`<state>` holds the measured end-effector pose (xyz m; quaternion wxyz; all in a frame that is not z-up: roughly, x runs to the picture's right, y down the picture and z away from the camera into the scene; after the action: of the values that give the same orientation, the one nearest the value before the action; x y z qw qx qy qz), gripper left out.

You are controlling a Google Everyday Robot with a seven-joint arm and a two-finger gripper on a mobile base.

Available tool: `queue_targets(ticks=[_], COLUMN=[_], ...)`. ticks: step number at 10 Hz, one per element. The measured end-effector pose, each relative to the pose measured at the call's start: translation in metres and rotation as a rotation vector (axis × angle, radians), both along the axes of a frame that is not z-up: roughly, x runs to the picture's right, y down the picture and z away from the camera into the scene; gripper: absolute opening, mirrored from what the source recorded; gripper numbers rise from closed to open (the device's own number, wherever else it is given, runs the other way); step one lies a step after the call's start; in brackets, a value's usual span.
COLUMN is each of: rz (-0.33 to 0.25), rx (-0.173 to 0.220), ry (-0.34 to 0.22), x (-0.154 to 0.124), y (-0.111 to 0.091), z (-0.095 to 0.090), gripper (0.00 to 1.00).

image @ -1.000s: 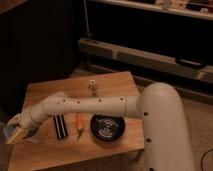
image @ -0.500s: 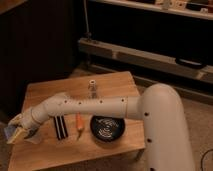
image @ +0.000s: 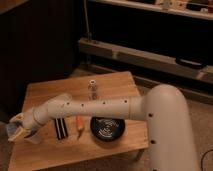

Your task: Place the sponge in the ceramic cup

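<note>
Figure: a low wooden table (image: 117,82) is standing before dark shelving in a dim room. The arm is reaching across the table to its front left corner, where the gripper (image: 19,127) is hanging just over the edge.

A blue-grey patch, judged to be the sponge (image: 11,132), is showing at the gripper's tip, on the side toward the picture's left. Whether it is being gripped or only touched cannot be told, but the gripper is partly open.

A pale shape under the wrist, just to the picture's right of the gripper, is probably the cup (image: 35,138). The sponge is thus up in the air at the gripper and not visibly inside the cup. Its long axis cannot be made out.

A ridged black block (image: 61,128) and a black bowl (image: 106,129) are sitting farther right.

Against the two earlier frames, arm and sponge are showing a slight shift to the right, the cup no clear shift.
</note>
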<state>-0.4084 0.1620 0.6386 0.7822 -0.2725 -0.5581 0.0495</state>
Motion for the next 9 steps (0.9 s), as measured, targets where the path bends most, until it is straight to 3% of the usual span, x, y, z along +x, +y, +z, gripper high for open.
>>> queue_targets(ticks=[3,7,9], rz=[0.053,0.102,0.110], rx=[0.023,0.004,0.019], ry=[0.023,-0.009,0.021], x=[0.010,0.019,0.023], y=[-0.003,-0.004,-0.006], z=[-0.003,-0.001,-0.004], gripper=[0.73,0.73,0.73])
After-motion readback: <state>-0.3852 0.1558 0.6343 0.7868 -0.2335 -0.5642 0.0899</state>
